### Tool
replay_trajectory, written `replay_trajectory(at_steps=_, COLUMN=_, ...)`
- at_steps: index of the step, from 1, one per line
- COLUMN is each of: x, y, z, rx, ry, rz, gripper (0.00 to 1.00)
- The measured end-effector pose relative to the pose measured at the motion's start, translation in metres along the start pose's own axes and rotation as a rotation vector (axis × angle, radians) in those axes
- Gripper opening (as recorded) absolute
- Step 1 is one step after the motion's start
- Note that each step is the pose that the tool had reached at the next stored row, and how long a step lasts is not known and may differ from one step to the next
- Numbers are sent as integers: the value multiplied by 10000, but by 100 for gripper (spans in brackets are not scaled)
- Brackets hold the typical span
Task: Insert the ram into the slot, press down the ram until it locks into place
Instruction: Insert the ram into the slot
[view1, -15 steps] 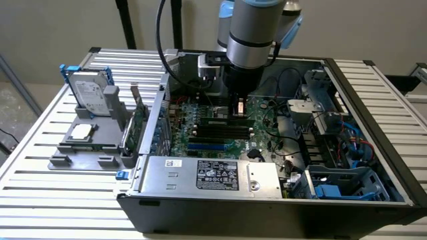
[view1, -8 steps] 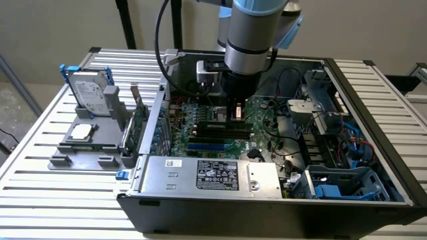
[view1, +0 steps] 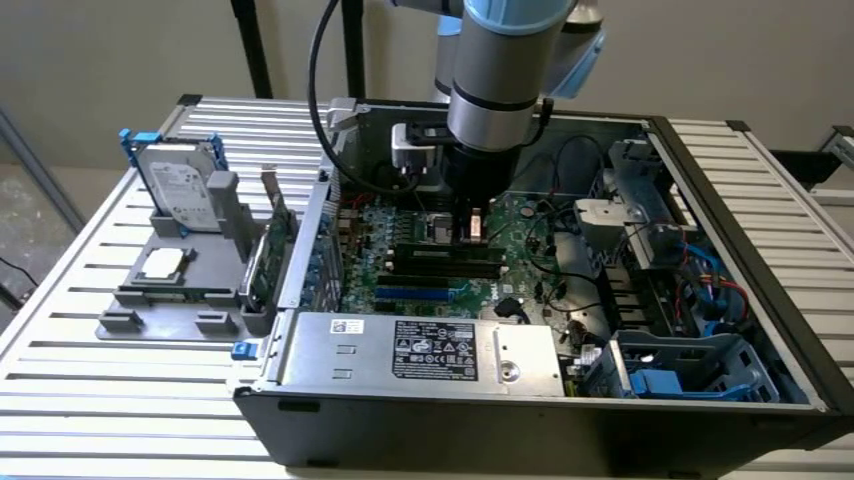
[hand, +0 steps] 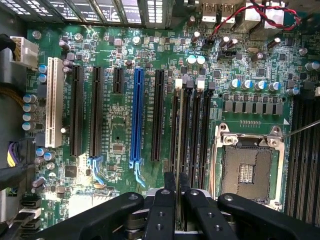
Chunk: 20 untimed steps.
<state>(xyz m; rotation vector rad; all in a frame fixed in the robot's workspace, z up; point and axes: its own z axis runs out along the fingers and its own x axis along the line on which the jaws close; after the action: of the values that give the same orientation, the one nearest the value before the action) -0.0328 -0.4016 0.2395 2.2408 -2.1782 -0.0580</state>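
My gripper (hand: 178, 186) is shut on the ram (hand: 178, 135), which I see edge-on as a thin strip running away from the fingers (hand: 163, 210). The ram stands over the group of parallel black memory slots (hand: 192, 135) with white end latches, in line with the slot nearest the blue one; whether it touches the slot I cannot tell. In the exterior view the arm reaches straight down into the open computer case, with the gripper (view1: 469, 228) just above the black slots (view1: 447, 262) on the motherboard (view1: 400, 290).
A blue slot (hand: 136, 115), black expansion slots and a white slot (hand: 54, 102) lie beside the memory sockets. The square metal CPU socket (hand: 248, 165) is on the other side. Case walls, power supply (view1: 414, 350), cables and drive cage (view1: 694, 370) surround. A grey tray with hard drive (view1: 180, 185) stands outside.
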Motion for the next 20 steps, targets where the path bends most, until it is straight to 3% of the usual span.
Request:
replay_trajectory(at_steps=9, x=0, y=18, z=11, rx=17, ry=3, rz=1, gripper=14)
replay_trajectory(at_steps=15, x=0, y=18, z=30, rx=141, ry=57, rz=29, gripper=14)
replay_trajectory(at_steps=20, x=0, y=32, z=59, rx=157, ry=119, rz=33, gripper=14)
